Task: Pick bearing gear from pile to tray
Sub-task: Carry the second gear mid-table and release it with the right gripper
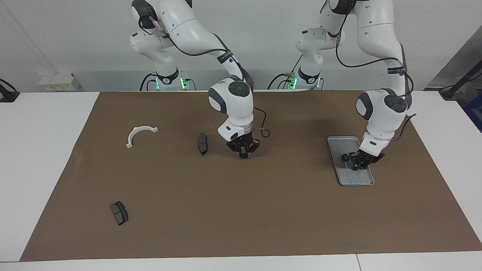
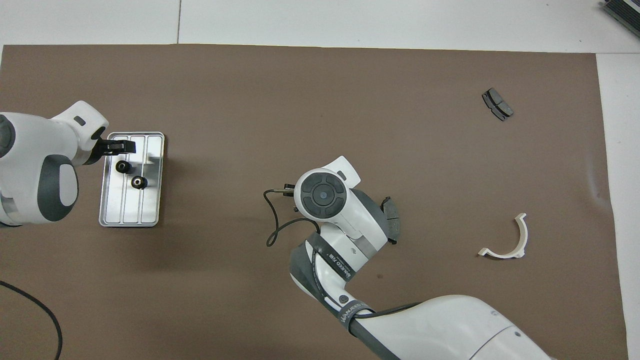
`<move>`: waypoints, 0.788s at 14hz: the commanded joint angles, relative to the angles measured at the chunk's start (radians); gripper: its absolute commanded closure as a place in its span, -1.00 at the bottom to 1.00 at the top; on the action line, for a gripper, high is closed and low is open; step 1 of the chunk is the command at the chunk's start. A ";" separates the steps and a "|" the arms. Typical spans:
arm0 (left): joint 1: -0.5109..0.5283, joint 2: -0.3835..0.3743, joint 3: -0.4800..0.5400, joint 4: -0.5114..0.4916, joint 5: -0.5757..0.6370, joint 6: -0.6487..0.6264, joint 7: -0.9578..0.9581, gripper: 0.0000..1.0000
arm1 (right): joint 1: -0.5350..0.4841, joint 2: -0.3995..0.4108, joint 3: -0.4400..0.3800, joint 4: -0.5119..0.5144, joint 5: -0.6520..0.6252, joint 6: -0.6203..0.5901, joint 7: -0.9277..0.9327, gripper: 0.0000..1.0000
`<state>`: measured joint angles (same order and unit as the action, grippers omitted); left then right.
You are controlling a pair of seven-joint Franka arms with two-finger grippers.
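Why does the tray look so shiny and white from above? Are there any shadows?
Overhead view: the tray bounces the light back and looks nearly white, with a soft shadow on the brown mat beside it. Facing view: the same tray looks duller grey, with a faint shadow on the mat just nearer the robots.

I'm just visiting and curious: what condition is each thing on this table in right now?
Tray: flat on the mat, holding two gears.
Gears: two, resting in the tray.
Left gripper: low over the tray.
Right gripper: low over the mat, beside a brake pad.
White arc: lying flat, untouched.
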<state>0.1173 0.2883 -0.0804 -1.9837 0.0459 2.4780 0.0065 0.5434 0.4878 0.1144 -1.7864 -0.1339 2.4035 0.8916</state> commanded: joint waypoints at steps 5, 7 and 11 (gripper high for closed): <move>-0.195 0.023 0.001 0.105 -0.167 -0.042 -0.169 -1.00 | -0.157 -0.187 -0.004 -0.074 -0.023 -0.006 -0.075 -1.00; -0.296 0.022 0.002 0.091 -0.169 0.005 -0.262 -1.00 | -0.230 -0.259 -0.004 -0.073 -0.023 -0.074 -0.140 -1.00; -0.471 0.014 0.002 0.052 -0.169 0.050 -0.344 -1.00 | -0.382 -0.392 -0.001 -0.065 -0.003 -0.228 -0.371 -1.00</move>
<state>-0.2778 0.3062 -0.0984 -1.9077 -0.1052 2.4895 -0.3175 0.2307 0.1770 0.0964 -1.8097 -0.1410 2.2238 0.6137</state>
